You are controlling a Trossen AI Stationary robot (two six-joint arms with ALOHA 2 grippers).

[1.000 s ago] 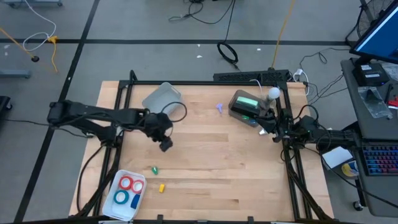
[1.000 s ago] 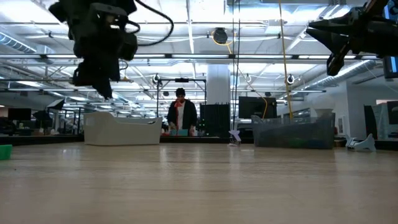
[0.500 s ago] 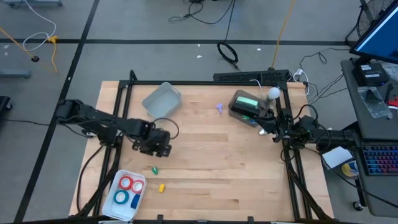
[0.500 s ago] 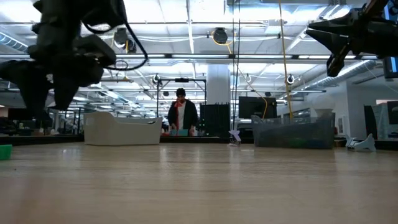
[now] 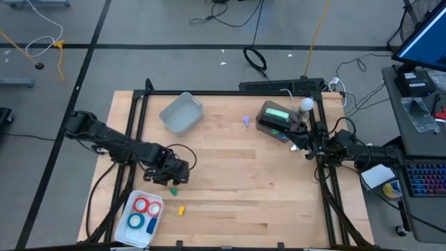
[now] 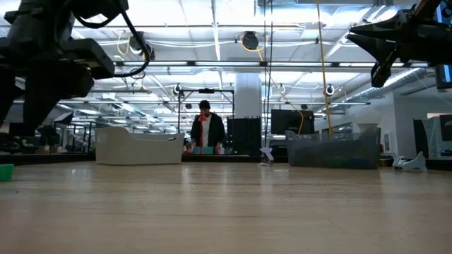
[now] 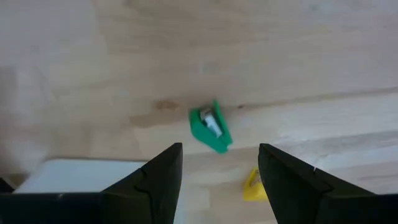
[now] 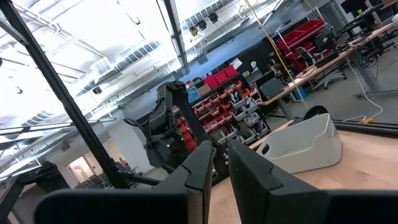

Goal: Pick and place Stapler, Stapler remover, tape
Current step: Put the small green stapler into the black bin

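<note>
My left gripper (image 5: pixel 174 177) hangs open over the near left part of the table, pointing steeply down. In the left wrist view (image 7: pixel 221 171) a small green piece with a pale metal part (image 7: pixel 210 127) lies flat on the wood just beyond the fingertips, untouched. It also shows in the high view (image 5: pixel 173 189). A small yellow piece (image 5: pixel 180 210) lies nearer the front edge. Red and blue tape rolls (image 5: pixel 143 206) lie in a white tray (image 5: pixel 129 234) at the near left corner. My right gripper (image 5: pixel 306 145) waits at the right edge, raised and shut.
A grey bin (image 5: pixel 181 113) stands at the far left and a clear box with something green inside (image 5: pixel 275 118) at the far right, with a small purple thing (image 5: pixel 246 120) between them. The frame's dark posts (image 5: pixel 139 118) run along both sides. A person (image 6: pixel 205 130) stands far behind the table.
My left gripper has swung from the table's middle toward the near left corner and sunk lower, rolling about its own pointing line. It now hangs over the green piece, and its fingers have stayed open. Nothing on the table has moved.
</note>
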